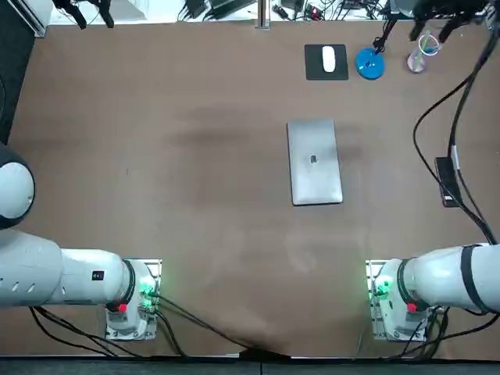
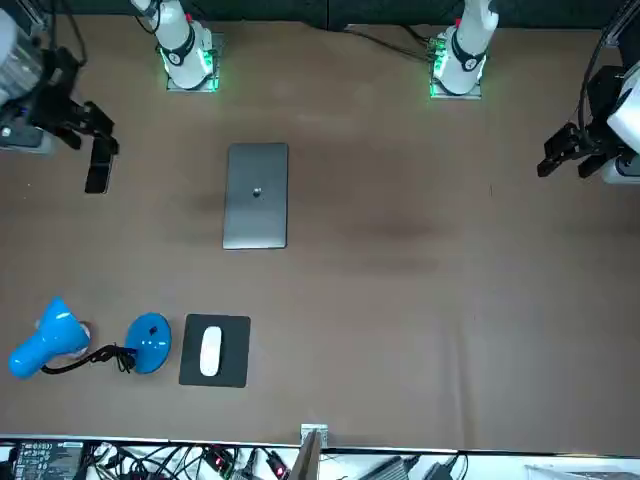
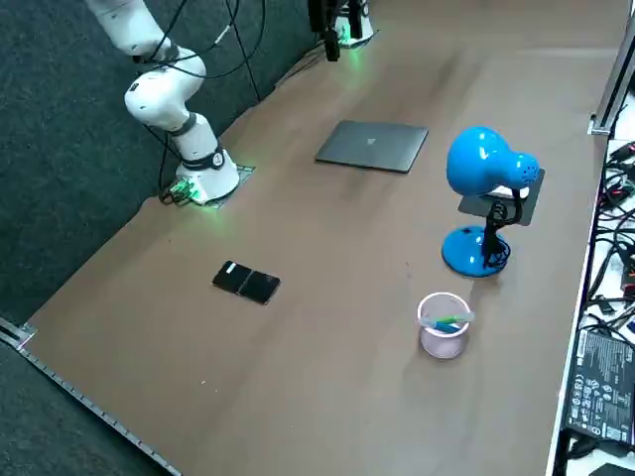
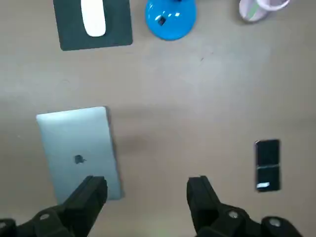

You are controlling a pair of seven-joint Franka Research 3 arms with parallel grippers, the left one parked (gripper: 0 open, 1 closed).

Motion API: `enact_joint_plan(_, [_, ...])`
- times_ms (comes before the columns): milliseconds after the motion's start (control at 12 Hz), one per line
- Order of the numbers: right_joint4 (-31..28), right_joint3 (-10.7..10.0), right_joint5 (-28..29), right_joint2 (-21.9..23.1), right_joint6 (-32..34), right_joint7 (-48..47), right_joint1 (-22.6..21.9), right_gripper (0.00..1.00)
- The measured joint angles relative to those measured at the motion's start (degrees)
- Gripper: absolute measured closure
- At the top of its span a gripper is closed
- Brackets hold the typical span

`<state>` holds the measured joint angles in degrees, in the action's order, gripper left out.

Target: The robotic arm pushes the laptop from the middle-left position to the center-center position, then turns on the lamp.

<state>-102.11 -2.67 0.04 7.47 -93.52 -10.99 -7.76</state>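
Observation:
The closed silver laptop (image 1: 314,162) (image 2: 257,195) (image 3: 372,146) (image 4: 79,150) lies flat near the table's middle, a little toward the right arm's side. The blue desk lamp's round base (image 1: 369,64) (image 2: 149,343) (image 4: 170,17) stands at the far right, with its head (image 2: 45,340) (image 3: 481,164) showing no light. My right gripper (image 1: 437,23) (image 2: 85,125) (image 4: 148,190) hangs high over the table's far right part, well above both objects. It is open with nothing between its fingers, and it touches neither the laptop nor the lamp.
A white mouse (image 1: 328,58) rests on a black pad (image 1: 312,72) next to the lamp base. A pale cup (image 1: 420,58) (image 3: 444,324) with pens stands beyond the lamp. A black phone (image 1: 447,181) (image 4: 267,163) lies near the right edge.

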Motion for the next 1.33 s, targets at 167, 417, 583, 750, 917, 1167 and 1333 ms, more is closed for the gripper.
enact_joint_plan(167, [0.0,0.4,0.0,-1.9,-0.2,-8.4,-4.7,0.0])
enact_joint_plan(417, [-0.1,0.8,0.1,-5.7,-2.1,-21.8,-11.8,0.0])
enact_joint_plan(583, [-0.2,0.9,0.1,-8.6,-5.2,-33.5,-16.6,0.0])
enact_joint_plan(750, [-0.6,1.0,0.1,-11.9,-9.4,-45.5,-21.2,0.0])
enact_joint_plan(917, [-1.9,1.0,0.1,-15.1,-14.5,-55.7,-25.5,0.0])
enact_joint_plan(1167, [-4.9,1.1,0.7,-19.0,-24.0,-70.8,-30.2,0.0])
enact_joint_plan(1333, [-6.3,1.0,1.2,-23.2,-31.7,-85.8,-32.7,0.0])
